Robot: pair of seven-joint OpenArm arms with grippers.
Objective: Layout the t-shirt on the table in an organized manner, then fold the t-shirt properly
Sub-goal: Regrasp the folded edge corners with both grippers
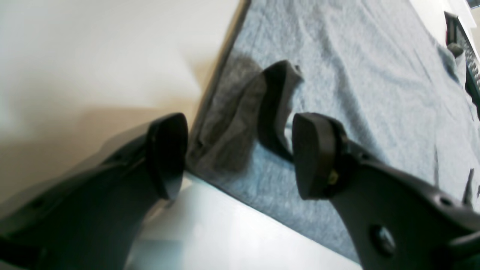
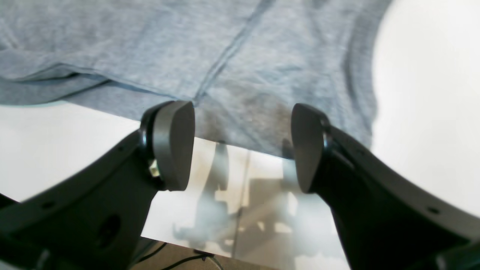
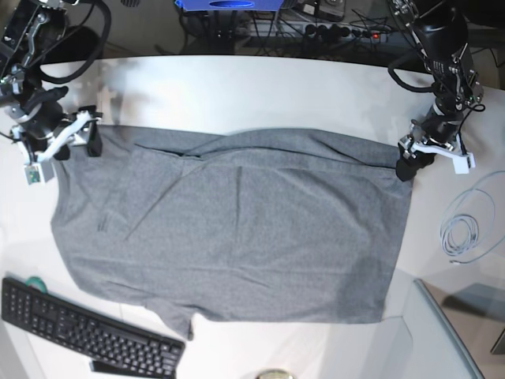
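The heather-grey t-shirt (image 3: 237, 237) lies spread flat across the white table (image 3: 260, 95), with its top edge folded over near the back. My left gripper (image 3: 406, 166) sits at the shirt's right-hand edge. In the left wrist view its jaws (image 1: 240, 153) stand open, and a small raised fold of the t-shirt (image 1: 356, 75) stands just beyond the fingertips, not pinched. My right gripper (image 3: 79, 146) hovers at the shirt's left corner. It is open (image 2: 242, 146) over the t-shirt's (image 2: 225, 56) edge and a seam, with nothing between its fingers.
A black keyboard (image 3: 87, 332) lies at the front left, close to the shirt's lower corner. A coiled pale cable (image 3: 461, 233) rests on the table at the right. A glass panel (image 3: 450, 332) sits at the front right, and cables run behind the table.
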